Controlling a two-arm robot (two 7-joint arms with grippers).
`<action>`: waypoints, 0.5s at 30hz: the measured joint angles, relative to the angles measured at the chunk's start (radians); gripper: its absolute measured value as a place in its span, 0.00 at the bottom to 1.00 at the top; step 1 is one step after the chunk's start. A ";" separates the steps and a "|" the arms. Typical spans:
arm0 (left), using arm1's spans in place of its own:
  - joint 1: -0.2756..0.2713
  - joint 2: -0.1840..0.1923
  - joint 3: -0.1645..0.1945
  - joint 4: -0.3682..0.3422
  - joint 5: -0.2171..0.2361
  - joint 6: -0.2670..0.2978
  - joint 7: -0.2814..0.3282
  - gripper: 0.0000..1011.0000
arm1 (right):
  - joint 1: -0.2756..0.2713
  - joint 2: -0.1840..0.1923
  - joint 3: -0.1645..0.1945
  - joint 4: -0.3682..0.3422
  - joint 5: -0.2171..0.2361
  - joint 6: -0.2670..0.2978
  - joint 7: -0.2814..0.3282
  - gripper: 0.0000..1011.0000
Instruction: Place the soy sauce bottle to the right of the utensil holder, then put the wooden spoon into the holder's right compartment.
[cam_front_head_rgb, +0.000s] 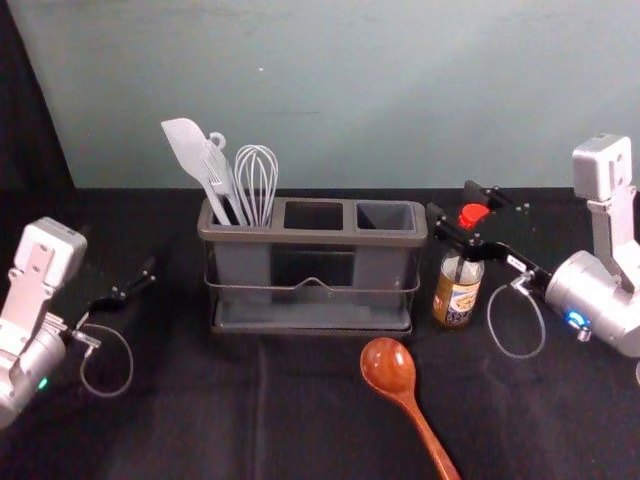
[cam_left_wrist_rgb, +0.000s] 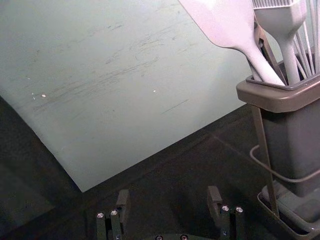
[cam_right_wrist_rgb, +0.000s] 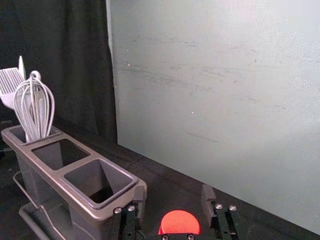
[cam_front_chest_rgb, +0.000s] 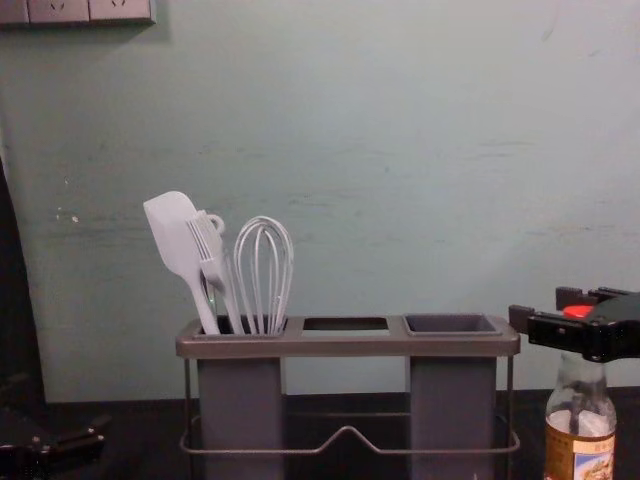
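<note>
To the right of the utensil holder (cam_front_head_rgb: 312, 238), the right arm (cam_front_head_rgb: 590, 290) reached inward from the right side, its gripper (cam_front_head_rgb: 460, 201) roughly level with the holder's rim. The gripper's fingers were spread on either side of the soy sauce bottle's red cap (cam_front_head_rgb: 473, 214), and the right wrist view showed gaps between cap and fingers, so it had no grip on the bottle (cam_front_head_rgb: 458, 292). The bottle stood upright on the dark cloth (cam_front_head_rgb: 200, 420), just beside the holder, its body below the gripper. The wooden spoon (cam_front_head_rgb: 388, 366) lay in front of the holder, bowl towards it and handle towards the near edge, well apart from the gripper. The left gripper (cam_front_head_rgb: 118, 251) was parked left of the holder, its fingers apart. A spatula (cam_front_head_rgb: 187, 148), a brush (cam_front_head_rgb: 217, 168) and a whisk (cam_front_head_rgb: 256, 182) stood in the left compartment (cam_front_head_rgb: 243, 265).
</note>
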 joint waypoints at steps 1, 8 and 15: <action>0.000 0.000 0.000 0.000 0.000 0.000 0.000 1.00 | 0.000 0.000 0.000 0.000 0.000 0.000 0.000 0.73; 0.000 0.000 0.000 0.000 0.000 0.000 0.000 1.00 | 0.000 0.001 0.000 -0.001 0.000 0.000 -0.002 0.91; 0.000 0.000 0.000 0.000 0.000 0.000 0.000 1.00 | 0.000 0.001 0.000 -0.001 0.000 0.000 -0.001 0.99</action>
